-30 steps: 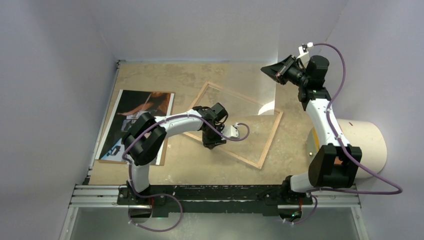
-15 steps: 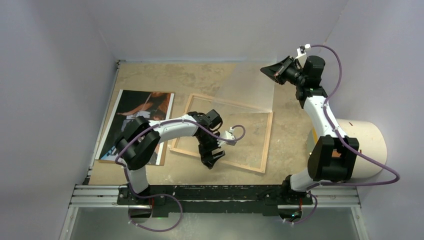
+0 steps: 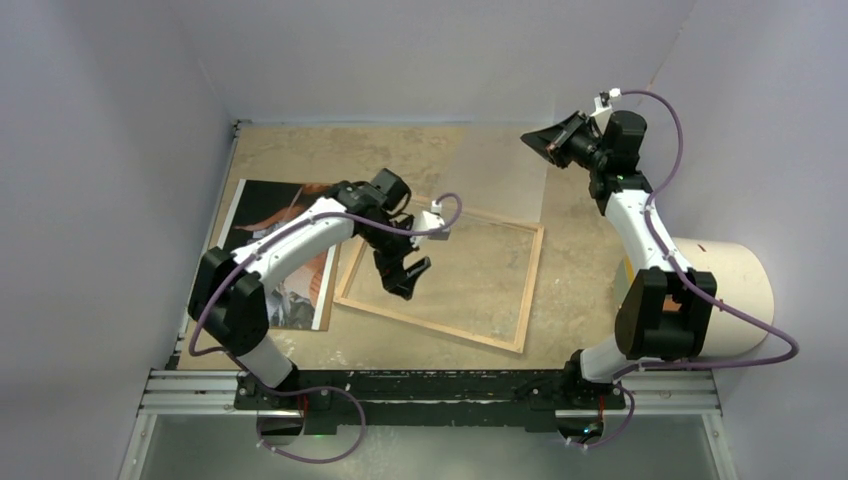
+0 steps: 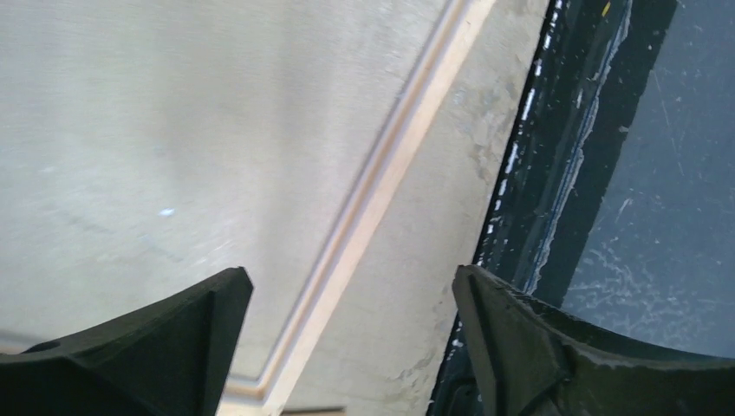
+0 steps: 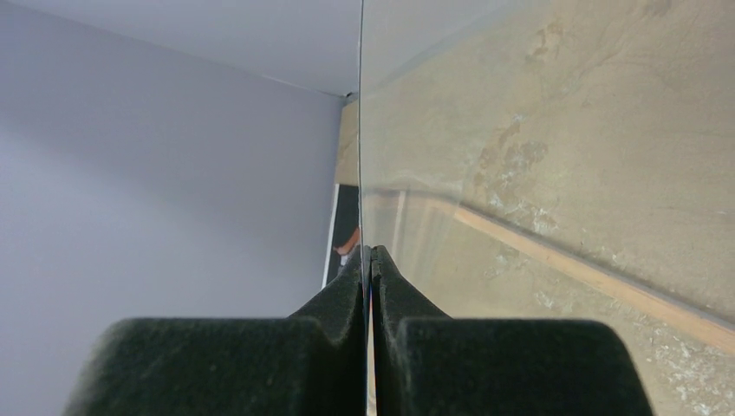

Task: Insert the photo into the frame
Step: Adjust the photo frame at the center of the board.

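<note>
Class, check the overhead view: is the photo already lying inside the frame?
No, the photo lies beside the left rail of the frame, outside its opening.

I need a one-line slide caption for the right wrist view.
Right gripper shut on the edge of the clear sheet; the frame shows through it.

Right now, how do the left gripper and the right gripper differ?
The left gripper stands open and empty; the right gripper is shut on the edge of the clear sheet. The left gripper hangs over the frame; the right gripper is at the far right, off the frame. Both are black, and neither touches the photo.
</note>
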